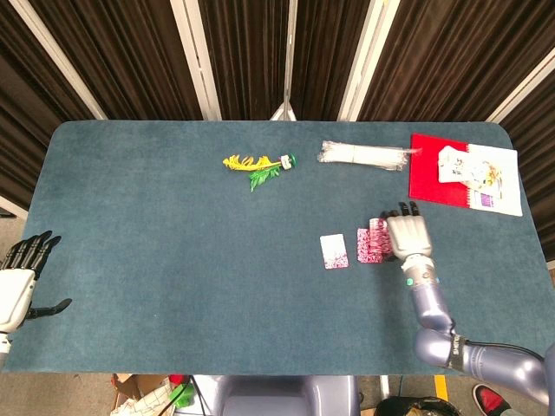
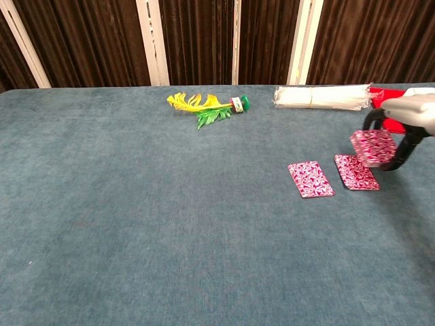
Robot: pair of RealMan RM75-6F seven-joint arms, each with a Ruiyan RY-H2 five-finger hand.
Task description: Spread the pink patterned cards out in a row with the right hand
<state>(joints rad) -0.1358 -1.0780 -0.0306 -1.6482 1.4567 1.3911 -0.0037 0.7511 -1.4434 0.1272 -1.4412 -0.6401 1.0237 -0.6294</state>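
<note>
Two pink patterned cards lie flat on the blue table: one [image 1: 334, 250] [image 2: 310, 179] to the left and another [image 1: 366, 246] [image 2: 356, 172] just right of it. My right hand [image 1: 408, 235] [image 2: 406, 122] hovers to the right of them and grips the remaining pink cards [image 2: 373, 147] [image 1: 379, 238], lifted off the cloth. My left hand [image 1: 19, 276] rests open at the table's left edge, far from the cards; the chest view does not show it.
A yellow and green feathery toy [image 1: 257, 165] [image 2: 206, 105] lies at the back middle. A bag of white sticks [image 1: 364, 155] [image 2: 322, 97] lies behind the cards. A red book [image 1: 464, 172] with a white packet on it sits at the back right.
</note>
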